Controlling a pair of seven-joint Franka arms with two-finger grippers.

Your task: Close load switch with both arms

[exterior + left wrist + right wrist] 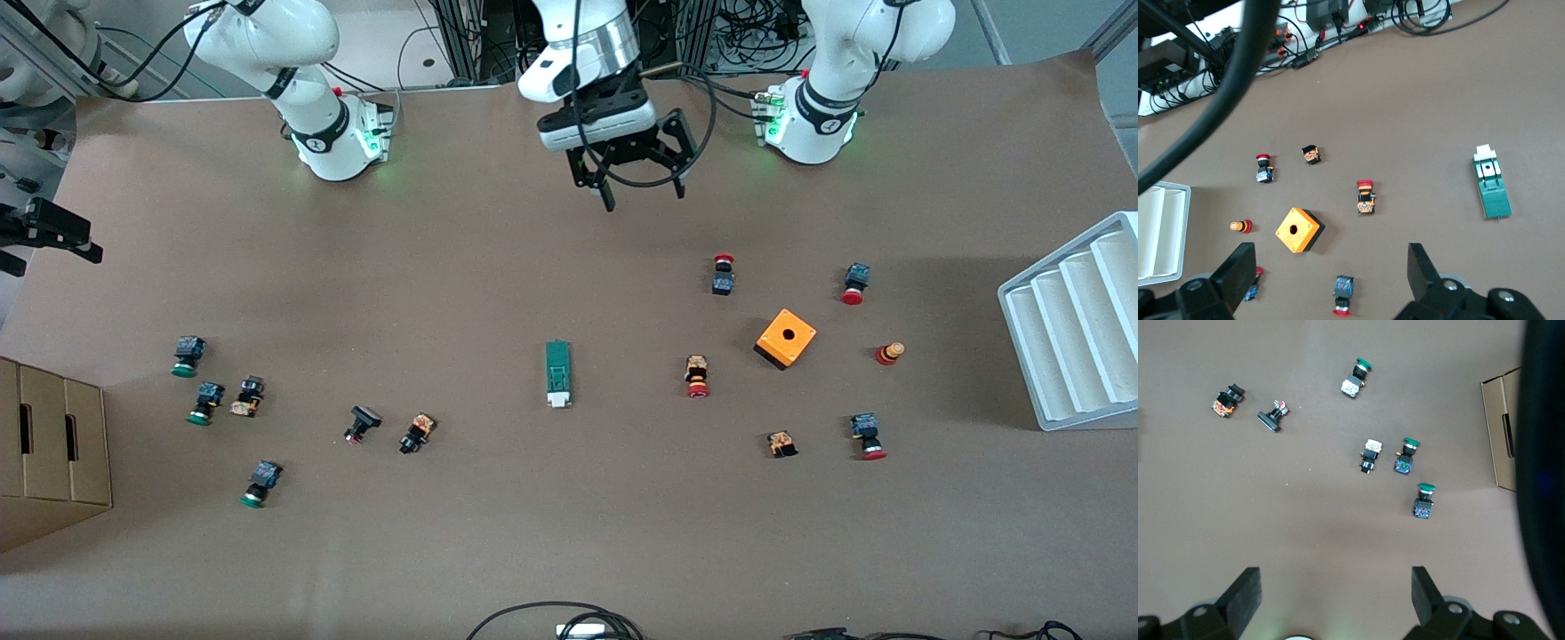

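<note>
From high across the counter (569, 551) we face both arm bases and see the whole surface. From the left wrist we look steeply down, from well above, on the orange box (1299, 231) and the load switch (1491, 188), both shared with the front view. From the right wrist we look down on green-capped buttons (1405, 457) and the cardboard box (1501, 433), also shared with it.

Two glossy white arms (267, 44) with black joint bands, green-lit bases, black cables and black end effectors (631, 160).
</note>
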